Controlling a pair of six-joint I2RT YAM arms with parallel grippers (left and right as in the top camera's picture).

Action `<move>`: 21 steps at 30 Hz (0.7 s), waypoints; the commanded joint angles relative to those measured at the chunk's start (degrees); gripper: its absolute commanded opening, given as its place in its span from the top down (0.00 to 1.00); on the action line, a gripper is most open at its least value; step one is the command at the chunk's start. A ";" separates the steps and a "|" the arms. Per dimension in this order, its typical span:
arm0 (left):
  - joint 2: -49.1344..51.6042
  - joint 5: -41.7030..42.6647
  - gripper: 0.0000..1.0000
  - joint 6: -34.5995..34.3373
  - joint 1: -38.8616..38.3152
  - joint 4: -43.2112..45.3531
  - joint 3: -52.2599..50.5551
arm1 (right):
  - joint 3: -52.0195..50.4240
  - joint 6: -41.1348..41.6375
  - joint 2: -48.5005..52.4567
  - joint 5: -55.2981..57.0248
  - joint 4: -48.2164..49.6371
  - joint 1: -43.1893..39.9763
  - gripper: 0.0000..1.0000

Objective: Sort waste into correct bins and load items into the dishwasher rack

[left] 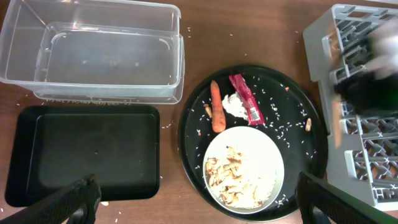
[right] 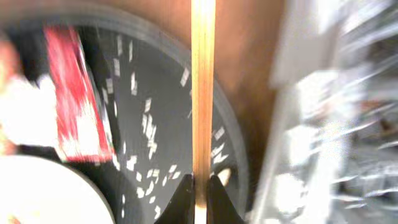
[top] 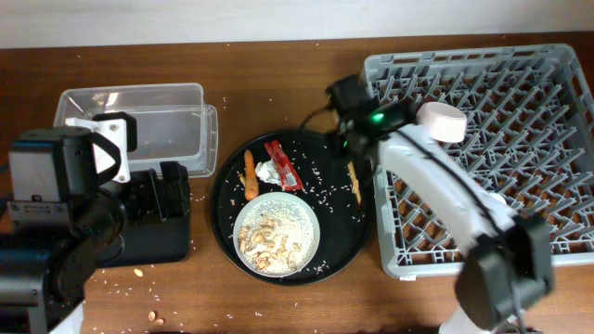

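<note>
My right gripper point(right: 200, 186) is shut on the thin wooden chopsticks point(right: 203, 81), which run straight up the blurred right wrist view. From overhead the right gripper point(top: 352, 160) hangs between the round tray and the grey dishwasher rack point(top: 464, 56), with the chopsticks point(top: 354, 183) showing below it. The white bowl point(top: 277, 234) of rice and peanuts, the red wrapper point(top: 283, 165), the tissue point(top: 267, 172) and the carrot point(top: 249, 176) lie on the round black tray point(top: 329, 250). My left gripper point(left: 205, 205) is open, its fingers point(left: 68, 202) wide apart with nothing between them.
At the left, the clear tub point(top: 139, 125) stands behind the shallow black tray point(top: 158, 241), over which the left gripper point(top: 158, 195) sits. Rice grains and peanuts are scattered on the round tray point(left: 292, 106) and on the table by the front left edge.
</note>
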 commanded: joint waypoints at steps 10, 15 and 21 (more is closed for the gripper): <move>-0.55 -0.81 0.01 -0.24 0.20 -0.02 0.09 | 2.01 -11.26 -0.28 -10.14 -2.62 -16.50 0.96; -0.55 -0.81 0.01 -0.24 0.20 -0.02 0.09 | 0.44 -11.26 1.68 -10.21 -2.23 -14.56 0.60; -0.55 -0.81 0.01 -0.24 0.20 -0.02 0.09 | 3.61 -9.09 -3.30 -12.22 -4.85 -14.27 0.43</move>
